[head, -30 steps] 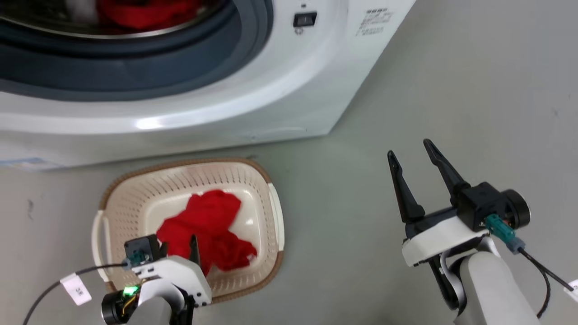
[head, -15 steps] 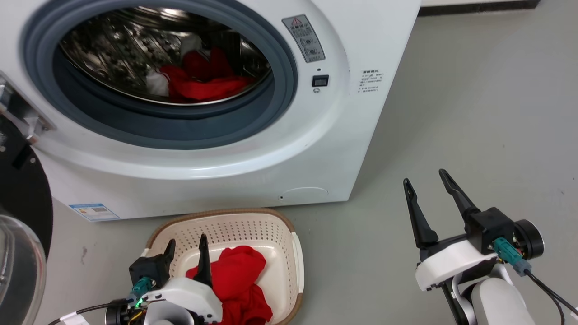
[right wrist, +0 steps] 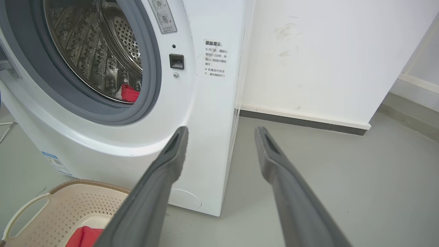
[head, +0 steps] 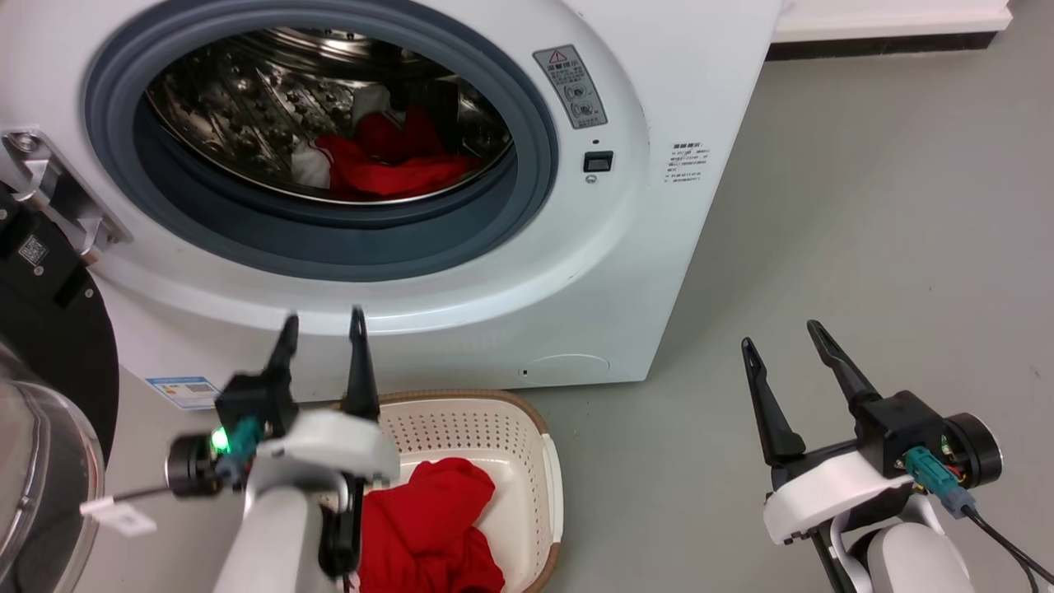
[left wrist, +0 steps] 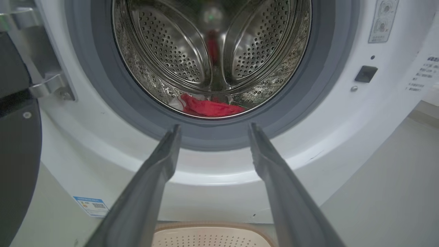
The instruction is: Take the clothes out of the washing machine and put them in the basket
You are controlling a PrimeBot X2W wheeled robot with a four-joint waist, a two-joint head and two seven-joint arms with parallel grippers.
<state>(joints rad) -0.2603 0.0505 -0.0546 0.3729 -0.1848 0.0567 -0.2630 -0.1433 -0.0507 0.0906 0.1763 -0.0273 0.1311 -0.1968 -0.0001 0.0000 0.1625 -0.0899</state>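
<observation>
Jaws apart, both sides; head view, clothes (head: 424,527) heaped in basket (head: 486,428).

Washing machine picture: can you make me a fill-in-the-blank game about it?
1. The washing machine has its round door swung ____.
2. The clothes lying inside the drum are coloured ____.
3. The basket stands on the grey ____.
4. The left gripper and the right gripper each hold ____.

Missing words: open; red; floor; nothing.
</observation>
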